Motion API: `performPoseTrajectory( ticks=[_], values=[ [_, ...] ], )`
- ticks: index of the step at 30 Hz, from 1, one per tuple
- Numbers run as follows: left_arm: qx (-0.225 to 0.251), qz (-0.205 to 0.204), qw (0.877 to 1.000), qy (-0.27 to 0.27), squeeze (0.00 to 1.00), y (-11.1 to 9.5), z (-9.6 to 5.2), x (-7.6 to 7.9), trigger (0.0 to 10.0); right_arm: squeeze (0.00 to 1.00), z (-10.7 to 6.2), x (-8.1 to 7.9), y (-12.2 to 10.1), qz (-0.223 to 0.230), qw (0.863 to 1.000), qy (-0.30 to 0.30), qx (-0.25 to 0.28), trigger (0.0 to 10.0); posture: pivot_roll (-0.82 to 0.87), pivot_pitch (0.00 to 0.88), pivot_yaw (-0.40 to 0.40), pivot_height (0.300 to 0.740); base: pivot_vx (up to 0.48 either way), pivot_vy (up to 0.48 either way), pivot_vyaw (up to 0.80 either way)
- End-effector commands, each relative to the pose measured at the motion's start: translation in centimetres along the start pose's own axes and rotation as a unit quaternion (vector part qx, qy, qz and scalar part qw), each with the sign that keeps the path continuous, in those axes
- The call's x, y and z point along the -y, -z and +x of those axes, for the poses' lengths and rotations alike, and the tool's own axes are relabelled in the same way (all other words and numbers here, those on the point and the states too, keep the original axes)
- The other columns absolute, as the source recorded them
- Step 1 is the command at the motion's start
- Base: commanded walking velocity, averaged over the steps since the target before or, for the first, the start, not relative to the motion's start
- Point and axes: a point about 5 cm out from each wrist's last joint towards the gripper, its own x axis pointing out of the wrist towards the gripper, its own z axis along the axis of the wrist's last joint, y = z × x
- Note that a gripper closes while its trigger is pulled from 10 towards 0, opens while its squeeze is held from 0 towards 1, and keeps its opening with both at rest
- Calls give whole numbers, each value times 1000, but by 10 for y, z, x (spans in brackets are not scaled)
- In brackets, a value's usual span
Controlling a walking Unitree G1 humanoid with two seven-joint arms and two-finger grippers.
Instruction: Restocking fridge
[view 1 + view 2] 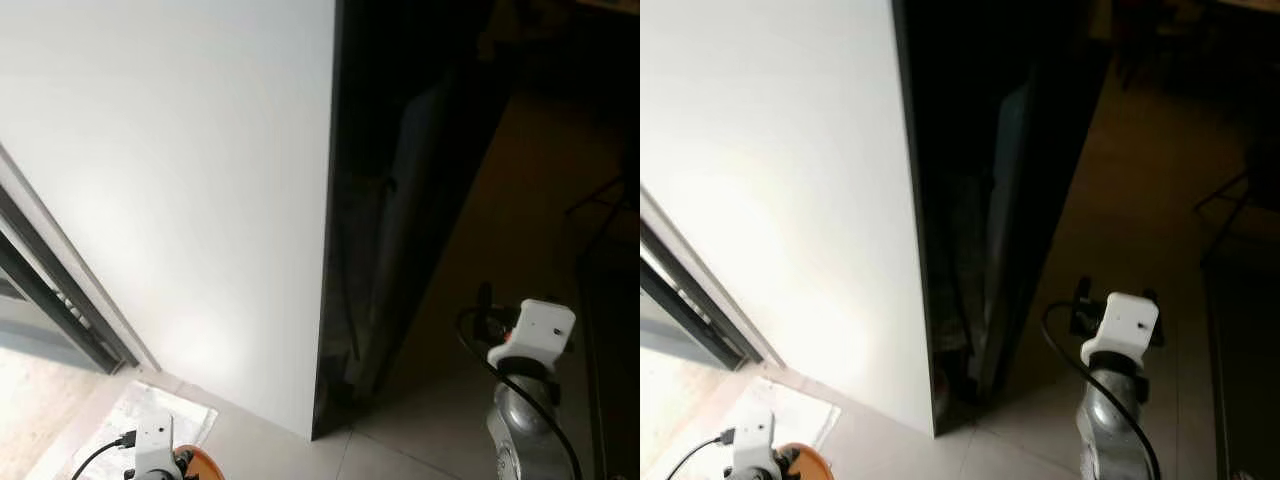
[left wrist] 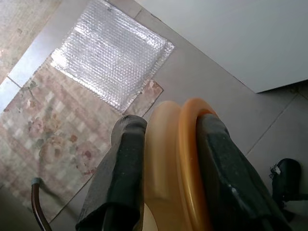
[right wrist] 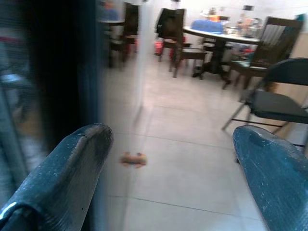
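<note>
A tall fridge stands before me, with a white side panel (image 1: 180, 180) and a glossy black front (image 1: 400, 200) whose door stands ajar. Low at my left, my left gripper (image 2: 171, 120) is shut on a rounded orange and pale yellow plastic item (image 2: 178, 163), whose rim pokes up between the two black fingers. Its orange edge (image 1: 200, 463) also peeks out at the bottom of the left eye view. My right gripper (image 3: 171, 137) is open and holds nothing. It is raised close to the black front, with the right wrist (image 1: 530, 340) beside the fridge's dark face.
A bubble-wrap sheet (image 2: 113, 53) and a patterned mat (image 2: 43, 130) lie on the floor by the fridge's white side. A sliding-door track (image 1: 50, 290) runs at the left. Beyond the fridge are a folding chair (image 3: 276, 96), a dining table (image 3: 226, 33) and a small object on the tiles (image 3: 133, 159).
</note>
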Motion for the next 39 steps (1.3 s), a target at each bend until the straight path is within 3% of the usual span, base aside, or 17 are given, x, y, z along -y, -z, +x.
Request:
performPoseTrajectory(
  ticks=[1,11,16,25,32,39],
  values=[
    [-10,-2,1000,5,0,4,0,5,10000,0,3,5,-3,-1,1000,7,1,10000,-213,23,25,740,0,0,0],
    [-7,4,1000,7,0,3,0,6,10000,0,11,-3,-10,15,1000,-12,5,10000,-213,24,26,740,0,0,0],
    [-7,1,1000,3,0,1,0,-1,10000,0,31,-18,-19,20,998,-60,12,10000,-217,23,31,740,0,0,0],
    [-7,-3,1000,0,0,-1,0,-4,10000,0,48,-38,-30,13,993,-115,18,10000,-214,19,30,740,0,0,0],
    [-7,-5,1000,-2,0,-1,0,-6,10000,0,50,-42,-31,17,992,-120,20,10000,-209,19,28,740,0,0,0],
    [-9,-4,1000,-4,0,0,0,-8,10000,0,67,-32,-37,3,996,-81,25,10000,-199,18,24,740,0,0,0]
  ],
)
